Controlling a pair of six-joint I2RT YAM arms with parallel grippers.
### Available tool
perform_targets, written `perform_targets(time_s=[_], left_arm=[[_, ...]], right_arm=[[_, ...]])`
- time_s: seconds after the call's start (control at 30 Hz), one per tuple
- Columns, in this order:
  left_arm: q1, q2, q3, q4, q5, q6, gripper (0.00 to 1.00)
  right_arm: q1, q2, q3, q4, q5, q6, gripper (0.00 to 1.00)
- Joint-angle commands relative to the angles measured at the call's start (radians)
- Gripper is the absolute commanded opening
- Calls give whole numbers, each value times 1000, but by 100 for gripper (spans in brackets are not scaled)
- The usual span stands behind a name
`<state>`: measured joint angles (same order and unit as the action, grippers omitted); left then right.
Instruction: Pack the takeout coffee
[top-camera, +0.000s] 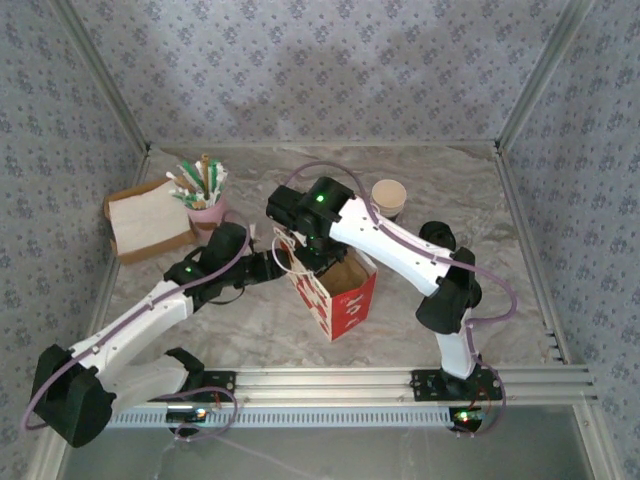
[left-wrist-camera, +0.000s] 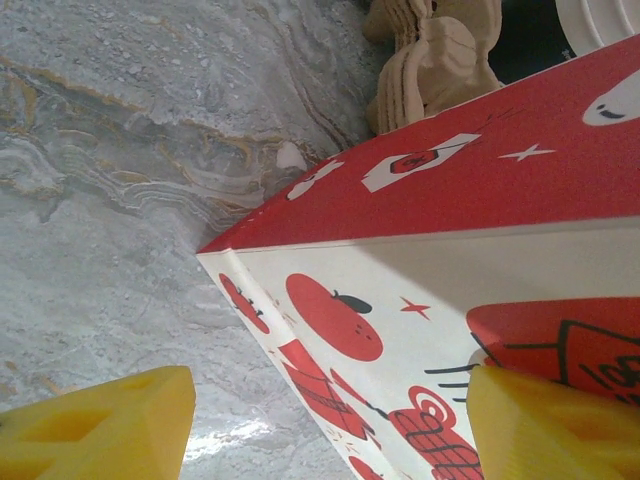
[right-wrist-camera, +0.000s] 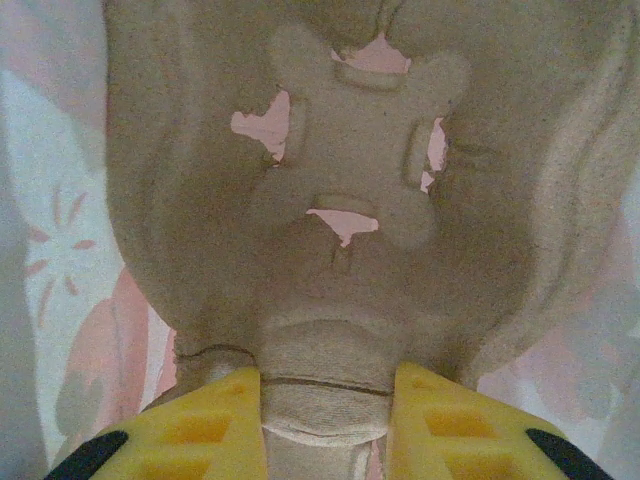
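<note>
The red paper bag (top-camera: 335, 290) stands open at the table's middle. My right gripper (top-camera: 300, 248) hangs over its mouth, shut on the rim of a brown cardboard cup carrier (right-wrist-camera: 340, 150), which its yellow fingers (right-wrist-camera: 215, 425) pinch from both sides. A separate stack of carriers stands beyond the bag (left-wrist-camera: 450, 180) in the left wrist view. My left gripper (top-camera: 272, 266) is low at the bag's left side, open, with a corner of the bag beyond its fingers (left-wrist-camera: 110, 425). The right finger sits against the bag's white printed face. The takeout coffee is behind my right arm.
The coffee's white and tan paper cup (top-camera: 388, 197) stands behind the right arm. A pink cup of straws and stirrers (top-camera: 205, 210) and a brown tray of napkins (top-camera: 145, 222) sit at the back left. Patterned walls and metal rails (top-camera: 400, 385) close in the marble table (top-camera: 520, 260).
</note>
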<state>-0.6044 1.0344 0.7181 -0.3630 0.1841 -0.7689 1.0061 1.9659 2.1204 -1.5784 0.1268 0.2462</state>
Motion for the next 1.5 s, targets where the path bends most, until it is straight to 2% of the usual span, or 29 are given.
perform_targets(time_s=[0.0,0.4,0.7,0.9,1.1,1.47], left_arm=[[-6,-31,-18,-17,-44,2,73],[-6,-60,-43,-21,-55,-3,73],[-6,-59,-14,-35,-41,5,72],[-8,-256,9,-74,-22,9,73],[-9,-460,7,1,92,-27,74],[-24,-419,26,240,252,-109,86]], right_arm=[[12,19,-21,-22,-31,8,31],[-6,5,-82,36,-91,7,31],[-28,-36,-51,21,-98,-2,31],[-39,-41,-58,23,-100,-7,31],[-40,-38,-56,27,-105,-8,31],[-42,-39,-62,30,-103,-9,31]])
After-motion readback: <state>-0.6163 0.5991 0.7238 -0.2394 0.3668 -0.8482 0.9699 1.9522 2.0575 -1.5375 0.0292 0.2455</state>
